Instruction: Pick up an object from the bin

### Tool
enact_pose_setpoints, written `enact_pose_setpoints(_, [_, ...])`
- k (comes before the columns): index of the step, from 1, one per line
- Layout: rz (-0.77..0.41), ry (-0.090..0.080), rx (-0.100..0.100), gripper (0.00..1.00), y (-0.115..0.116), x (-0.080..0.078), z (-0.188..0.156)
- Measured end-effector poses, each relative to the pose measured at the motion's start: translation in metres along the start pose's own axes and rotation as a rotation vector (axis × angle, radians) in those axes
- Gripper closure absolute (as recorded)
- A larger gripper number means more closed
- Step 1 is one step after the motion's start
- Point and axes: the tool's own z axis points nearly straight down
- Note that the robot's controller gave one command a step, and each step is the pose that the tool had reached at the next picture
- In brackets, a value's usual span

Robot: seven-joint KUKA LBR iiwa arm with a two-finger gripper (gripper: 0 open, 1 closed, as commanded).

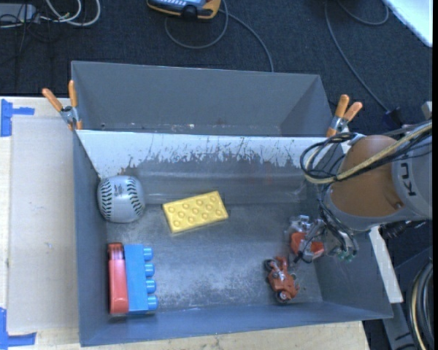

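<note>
Red toy [281, 280] lay in the bin's [226, 272] near right corner, just left of & nearer than the claw [309, 245]. Couldn't tell if the claw was wide or narrow. Risk, imo: right wall [344, 292] v. close, so the arm might scrape it, or nudge the toy away w/o catching it.

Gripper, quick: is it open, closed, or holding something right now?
Gripper: cannot be told whether open or closed; it is low at the right end of the grey metal bin, next to a small red toy.
</note>
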Motion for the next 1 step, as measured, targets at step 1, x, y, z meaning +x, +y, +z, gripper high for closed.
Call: enact_pose_setpoints(1, [-0.001,0.0,0.0,1.0,0.0002,0.0,0.0])
